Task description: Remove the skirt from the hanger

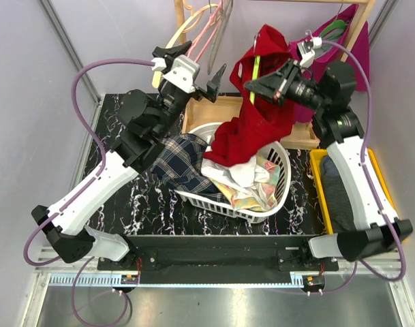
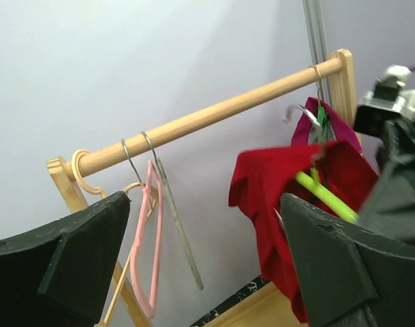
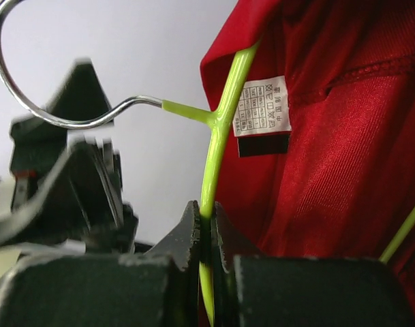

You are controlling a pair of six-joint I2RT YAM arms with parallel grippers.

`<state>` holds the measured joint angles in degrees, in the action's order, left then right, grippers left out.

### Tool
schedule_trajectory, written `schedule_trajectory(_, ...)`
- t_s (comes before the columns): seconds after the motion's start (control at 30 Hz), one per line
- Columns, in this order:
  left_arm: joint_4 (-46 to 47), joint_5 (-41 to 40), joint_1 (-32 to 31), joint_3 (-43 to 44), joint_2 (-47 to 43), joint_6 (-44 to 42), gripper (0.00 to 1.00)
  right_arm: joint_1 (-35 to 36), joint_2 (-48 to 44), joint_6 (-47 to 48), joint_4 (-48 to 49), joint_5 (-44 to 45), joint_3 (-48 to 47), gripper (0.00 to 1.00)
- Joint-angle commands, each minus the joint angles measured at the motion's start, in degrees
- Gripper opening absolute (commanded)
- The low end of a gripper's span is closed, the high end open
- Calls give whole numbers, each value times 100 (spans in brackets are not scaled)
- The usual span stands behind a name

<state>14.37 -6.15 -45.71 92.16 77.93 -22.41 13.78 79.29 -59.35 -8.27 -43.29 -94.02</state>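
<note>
Red skirt [image 1: 251, 129]: hung on the green hanger [image 3: 217, 136], at 1 o'clock in the top view; its lower part drapes over the 12 o'clock rim of the white laundry basket [image 1: 283, 187].
Right gripper [image 3: 207, 228]: clamped tight on the hanger's arm.
Left gripper [image 1: 199, 68]: jaws spread wide, holding nothing, at 10 o'clock of the skirt.
Wooden rail [image 2: 214, 116]: carries a bare pink hanger [image 2: 152, 238].
</note>
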Motion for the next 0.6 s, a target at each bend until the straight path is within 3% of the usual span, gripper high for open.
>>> schedule_trajectory(0.0, 110, 106, -25, 608, -243, 202, 99, 46, -1036, 187, 300, -1266, 410, 0)
schedule_trajectory(0.2, -819, -8, -25, 1724, -217, 1045, 99, 142, -1802, -206, 466, -2472, 121, 0)
schedule_trajectory(0.27, -1032, -96, -17, 1936, -208, 1432, 99, 160, -1969, -663, 1253, -2675, 68, 0)
schedule_trajectory(0.37, -1357, -202, 10, 2253, -182, 2038, 99, 169, -2093, -2279, 3187, -2931, 339, 0)
schedule_trajectory(0.43, -1428, -141, 10, 2377, -190, 2250, 99, 169, -2154, -2958, 3804, -2984, 480, 0)
schedule_trajectory(0.57, -1770, 298, 19, 2377, -199, 2610, 99, 169, -2286, -3091, 3877, -3019, 534, 0)
